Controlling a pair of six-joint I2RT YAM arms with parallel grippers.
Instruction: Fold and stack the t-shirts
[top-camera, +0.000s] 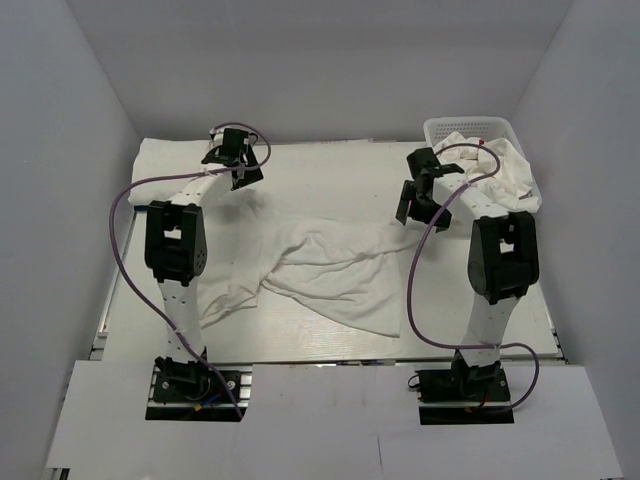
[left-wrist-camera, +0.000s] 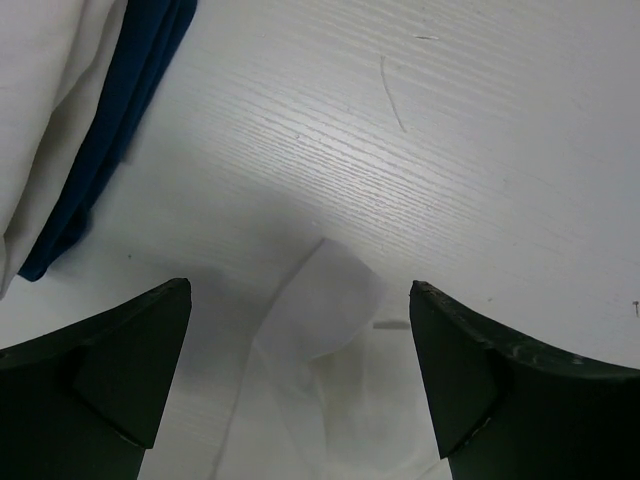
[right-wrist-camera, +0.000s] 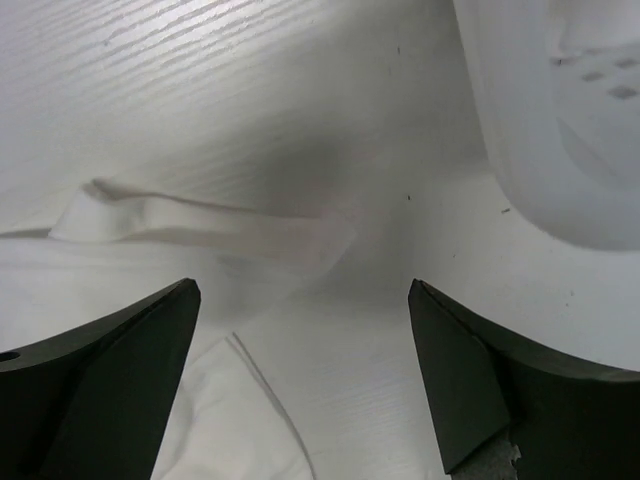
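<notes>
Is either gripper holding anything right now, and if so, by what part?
Nothing is held. The left gripper and the right gripper are both open above edges of the white t-shirt, gripping no cloth.

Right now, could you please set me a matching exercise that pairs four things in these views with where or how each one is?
Things:
1. loose white t-shirt
2. mesh basket
3. blue t-shirt
4. right gripper

Places or states:
A. at the far right corner, seen from the top view
B. open, close beside the basket
C. spread out unfolded, mid-table between the arms
D. folded, seen at the upper left of the left wrist view

Pairs: 1-C, 2-A, 3-D, 4-B
</notes>
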